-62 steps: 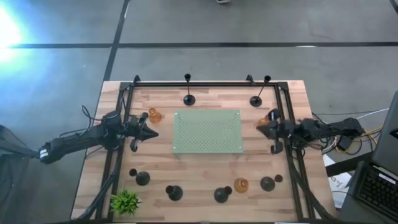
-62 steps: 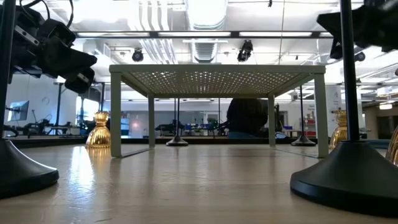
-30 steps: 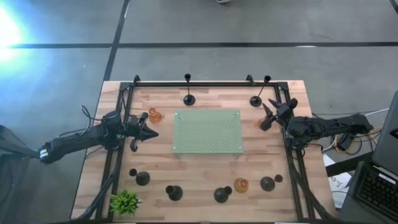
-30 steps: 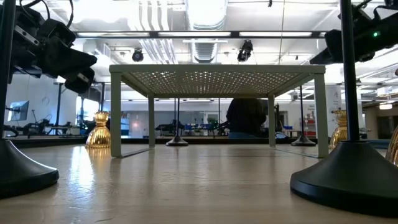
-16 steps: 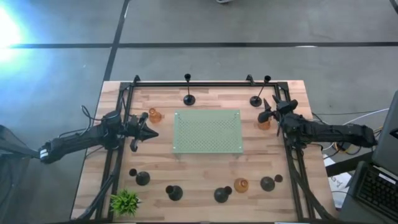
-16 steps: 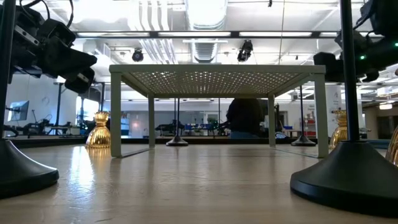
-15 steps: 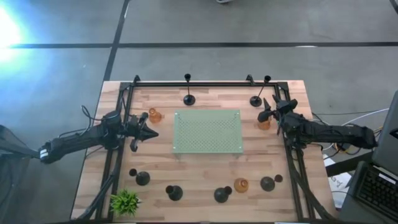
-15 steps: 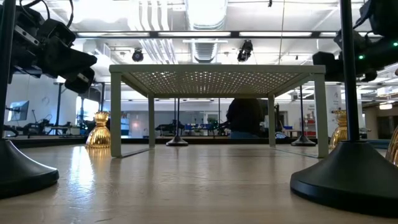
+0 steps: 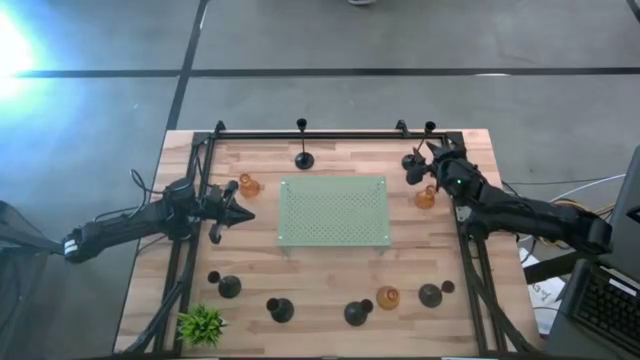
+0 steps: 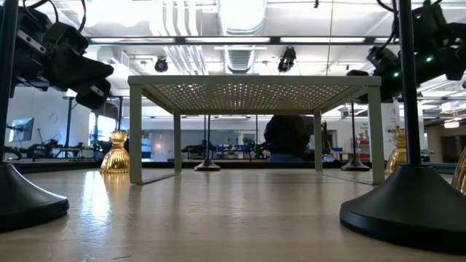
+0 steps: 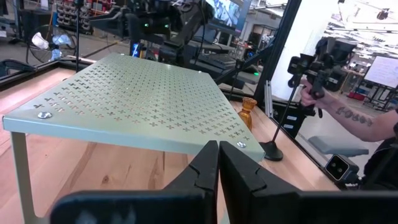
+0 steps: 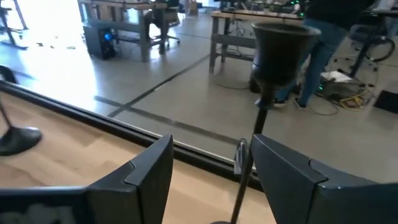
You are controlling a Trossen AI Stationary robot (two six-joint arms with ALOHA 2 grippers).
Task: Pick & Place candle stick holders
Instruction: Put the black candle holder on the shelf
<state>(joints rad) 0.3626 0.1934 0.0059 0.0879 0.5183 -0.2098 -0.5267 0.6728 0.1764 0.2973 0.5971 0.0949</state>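
Left gripper (image 9: 243,212) is waiting shut & empty by the shelf (image 9: 333,210)'s left edge, amber holder (image 9: 248,185) just beside it. Right gripper (image 9: 418,163) is hanging open, empty, around the tall black holder (image 9: 413,160) at the worktop (image 9: 330,275)'s far right corner. Prob. stiff, base-heavy, tippy; gripping the thin stem (image 12: 249,165) low looks best. Second amber holder (image 9: 425,197) is crowding nearby.
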